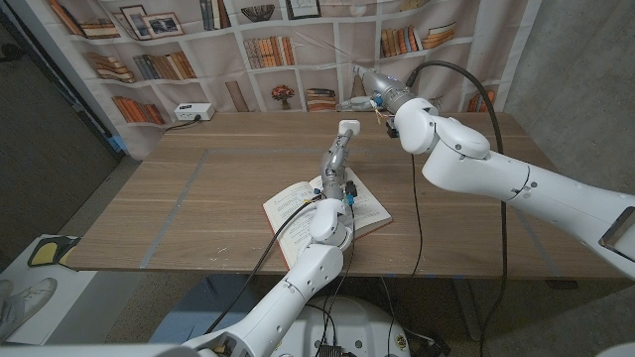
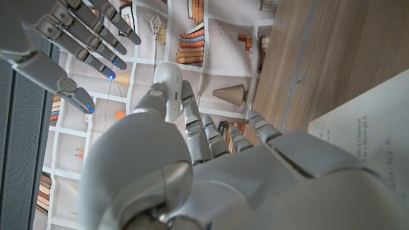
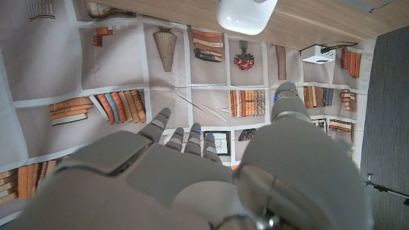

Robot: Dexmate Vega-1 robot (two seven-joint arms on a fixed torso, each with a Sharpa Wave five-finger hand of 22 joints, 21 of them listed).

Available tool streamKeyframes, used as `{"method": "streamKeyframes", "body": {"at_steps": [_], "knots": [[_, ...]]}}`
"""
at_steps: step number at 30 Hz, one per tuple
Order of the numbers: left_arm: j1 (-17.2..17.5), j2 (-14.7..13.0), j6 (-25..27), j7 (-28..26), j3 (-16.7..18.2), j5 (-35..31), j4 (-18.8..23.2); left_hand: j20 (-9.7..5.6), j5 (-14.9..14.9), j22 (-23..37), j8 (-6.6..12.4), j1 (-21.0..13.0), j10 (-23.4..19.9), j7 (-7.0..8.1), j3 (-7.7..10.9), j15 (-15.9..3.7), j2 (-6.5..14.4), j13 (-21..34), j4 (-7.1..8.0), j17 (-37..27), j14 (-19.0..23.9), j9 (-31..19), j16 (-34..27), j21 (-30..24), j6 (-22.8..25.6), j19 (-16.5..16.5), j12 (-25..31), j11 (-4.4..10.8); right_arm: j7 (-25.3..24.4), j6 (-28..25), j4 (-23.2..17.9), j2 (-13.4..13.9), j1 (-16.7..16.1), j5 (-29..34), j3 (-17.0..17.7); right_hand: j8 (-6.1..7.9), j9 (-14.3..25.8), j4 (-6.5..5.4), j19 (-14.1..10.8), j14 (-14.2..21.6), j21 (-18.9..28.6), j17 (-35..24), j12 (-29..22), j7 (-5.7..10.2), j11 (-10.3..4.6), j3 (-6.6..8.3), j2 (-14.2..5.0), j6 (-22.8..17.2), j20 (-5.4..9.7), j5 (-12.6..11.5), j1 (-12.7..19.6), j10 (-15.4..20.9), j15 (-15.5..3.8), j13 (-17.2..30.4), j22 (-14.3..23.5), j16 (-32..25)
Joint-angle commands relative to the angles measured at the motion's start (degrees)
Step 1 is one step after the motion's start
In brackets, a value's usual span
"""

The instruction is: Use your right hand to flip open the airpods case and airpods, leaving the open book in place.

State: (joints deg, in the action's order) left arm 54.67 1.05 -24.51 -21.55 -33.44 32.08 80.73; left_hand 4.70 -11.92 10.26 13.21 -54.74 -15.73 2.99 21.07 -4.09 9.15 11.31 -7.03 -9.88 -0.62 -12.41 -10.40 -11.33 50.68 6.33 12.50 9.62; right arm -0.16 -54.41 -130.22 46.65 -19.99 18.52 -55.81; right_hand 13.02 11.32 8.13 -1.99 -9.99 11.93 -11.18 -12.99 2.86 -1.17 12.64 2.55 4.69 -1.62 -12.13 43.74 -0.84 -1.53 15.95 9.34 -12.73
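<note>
My left hand (image 1: 337,164) stands raised above the open book (image 1: 327,208) and pinches a white airpods case (image 1: 347,127) at its fingertips. In the left wrist view the case (image 2: 167,86) sits between that hand's thumb and fingers, with a page of the book (image 2: 377,147) beside it. My right hand (image 1: 375,91) hovers just behind and to the right of the case, apart from it and holding nothing. Its fingers (image 2: 77,38) are spread. From the right wrist the case (image 3: 246,14) shows beyond my right hand (image 3: 192,166). I cannot tell whether the lid is up.
The wooden table (image 1: 198,198) ends at a printed bookshelf backdrop (image 1: 268,50). A white power strip (image 1: 193,112) lies at the table's back left edge. A black cable (image 1: 417,198) hangs from my right arm across the table's right half.
</note>
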Motion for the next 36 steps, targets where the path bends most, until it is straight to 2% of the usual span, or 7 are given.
{"method": "streamKeyframes", "body": {"at_steps": [1,17,19,21,23,27,36], "knots": [[0.6,-0.5,0.3,0.0,-0.3,-0.3,0.9,-0.15,-0.1,0.3,0.50,-0.2,0.0,4.71,-0.43,0.05,0.4,0.3,0.06,-0.2,-0.2,-0.1,-0.3,-0.3,4.9,0.0,-0.1,-0.22,2.8,5.8,1.3,0.3,-3.1,5.2,2.9,-0.48,0.1,0.19,-1.8,-4.6,0.5,0.1,-0.2,-0.35,-0.44,-0.08,-0.36,0.3,2.38,-0.6,1.3,0.8,-1.95,-0.2,0.1,-0.1],[1.0,-0.8,0.2,0.2,-0.6,-0.6,1.4,-0.13,-0.1,0.3,0.47,-0.2,-0.2,4.78,-0.57,0.11,0.4,0.4,0.07,-0.2,-0.2,-0.1,-0.3,-0.3,4.9,-0.1,-0.1,-0.14,9.7,11.8,3.4,-0.9,-5.1,14.5,5.0,-0.44,0.0,0.34,-3.0,-3.8,-0.2,0.2,0.0,-0.53,-2.00,-0.06,-0.66,-0.5,3.11,-0.7,2.7,1.4,-2.61,-0.8,0.1,0.0],[1.0,-0.9,0.2,0.2,-0.6,-0.8,1.4,-0.13,-0.1,0.3,0.45,-0.2,-0.3,4.76,-0.58,0.11,0.4,0.4,0.07,-0.2,-0.2,-0.1,-0.3,-0.3,4.9,-0.1,0.0,0.12,10.1,12.7,3.6,-0.9,-5.6,15.5,5.4,-0.63,0.0,0.11,-3.2,-2.8,-0.7,0.3,0.1,0.23,-3.10,-0.55,-0.41,-0.7,0.40,-0.8,2.9,2.0,0.45,-1.1,0.1,0.0],[0.9,-1.1,0.3,0.3,-0.7,-1.0,1.3,-0.15,-0.1,0.3,0.43,-0.2,-0.4,4.76,-0.60,0.13,0.4,0.4,0.07,-0.2,-0.2,-0.1,-0.3,-0.4,4.9,-0.1,0.0,0.34,10.8,12.9,3.7,-1.2,-5.9,17.2,5.5,-0.78,0.0,0.01,-3.6,-2.5,-0.8,0.3,0.0,0.68,-4.44,-0.85,-0.28,-0.6,-0.88,-1.0,3.0,2.6,-0.10,-1.3,0.1,0.0],[1.0,-1.1,0.3,0.2,-0.7,-1.1,1.3,-0.12,-0.1,0.3,0.45,-0.2,-0.3,4.77,-0.64,0.11,0.4,0.4,0.10,-0.2,-0.3,-0.1,-0.3,-0.4,4.9,-0.1,0.0,0.26,11.6,13.2,4.1,-1.5,-6.2,17.9,6.0,-0.81,0.0,-0.05,-3.9,-2.6,-0.9,0.3,0.1,0.63,-4.45,-0.99,-0.23,-0.7,-1.09,-1.0,3.1,2.7,-1.03,-1.3,0.1,0.1],[1.2,-1.1,0.2,0.0,-0.8,-1.3,1.4,-0.10,-0.1,0.3,0.42,-0.2,0.0,4.84,-0.68,0.20,0.4,0.4,0.09,-0.2,-0.3,-0.2,-0.3,-0.4,4.9,-0.1,-0.2,0.24,13.3,13.4,4.2,-2.0,-6.7,20.5,6.2,-0.91,0.0,-0.28,-5.1,-2.6,-0.7,0.3,0.3,0.82,-4.60,-1.36,-0.17,-0.6,0.35,-1.2,3.0,2.6,-2.12,-1.5,0.2,0.2],[1.5,-1.1,-0.3,0.2,-0.8,-1.5,1.5,-0.12,-0.1,0.3,0.37,-0.2,-0.2,4.92,-0.77,0.17,0.4,0.4,0.13,-0.2,-0.2,-0.2,-0.3,-0.4,4.8,-0.1,-0.1,0.16,16.8,14.6,4.7,-3.1,-7.8,23.8,7.6,-0.66,0.1,-0.42,-5.9,-2.3,-0.8,0.2,0.3,0.96,-4.56,-1.28,-1.15,-1.6,0.69,-1.4,3.7,3.1,-2.21,-1.7,0.2,0.3]]}}
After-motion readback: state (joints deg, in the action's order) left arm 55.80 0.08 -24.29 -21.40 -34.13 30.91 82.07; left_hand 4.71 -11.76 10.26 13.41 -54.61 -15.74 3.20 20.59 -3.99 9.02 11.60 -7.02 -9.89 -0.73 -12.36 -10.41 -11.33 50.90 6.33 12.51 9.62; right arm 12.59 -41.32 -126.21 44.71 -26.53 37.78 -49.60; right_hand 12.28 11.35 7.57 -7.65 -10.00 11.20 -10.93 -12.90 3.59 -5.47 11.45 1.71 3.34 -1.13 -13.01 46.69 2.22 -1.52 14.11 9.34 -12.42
